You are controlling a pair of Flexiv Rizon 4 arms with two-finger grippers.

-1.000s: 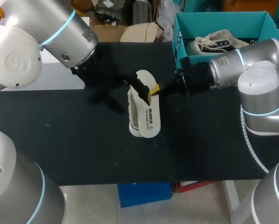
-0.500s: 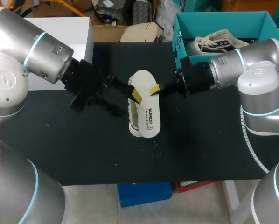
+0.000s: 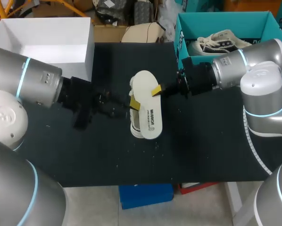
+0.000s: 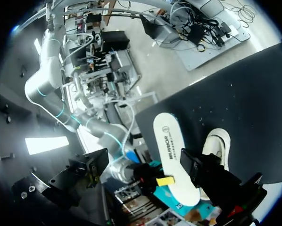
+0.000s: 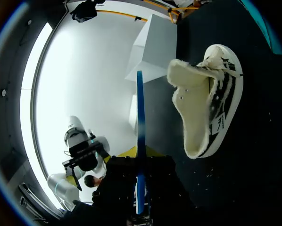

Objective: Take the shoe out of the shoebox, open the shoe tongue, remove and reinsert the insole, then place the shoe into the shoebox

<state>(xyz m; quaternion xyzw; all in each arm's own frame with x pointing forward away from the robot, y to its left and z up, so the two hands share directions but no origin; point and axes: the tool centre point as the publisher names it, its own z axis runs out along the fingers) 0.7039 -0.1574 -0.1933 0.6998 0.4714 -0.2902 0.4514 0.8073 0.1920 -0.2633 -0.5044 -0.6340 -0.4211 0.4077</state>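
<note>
As the head view looks down from behind the robot, the nearest of the task's things is the white shoe [image 3: 137, 126], lying at the middle of the black bench [image 3: 84, 155]. The pale insole [image 3: 149, 107], with dark print on it, is out of the shoe and lies over it, reaching past it toward 12 o'clock. It cannot be told whether the two touch.

From 3 o'clock of the shoe comes the right hand [image 3: 156, 90], clenched on the insole. In its own wrist view the insole [image 5: 140, 141] shows edge-on as a thin blue line between the two yellow tips. Ahead of that hand lies the shoe [image 5: 211, 103], with fleecy lining and dark stripes along its side.

From 9 o'clock comes the left hand [image 3: 131, 103], just beside the insole's edge. This hand is released. Its wrist view looks onto the insole [image 4: 171, 150] and the shoe [image 4: 216, 143] beside it.

Farther off, at 1 o'clock from the shoe, the teal shoebox [image 3: 181, 40] stands open with a second shoe [image 3: 221, 41] inside. At 10 o'clock stands an open white box [image 3: 87, 52].
</note>
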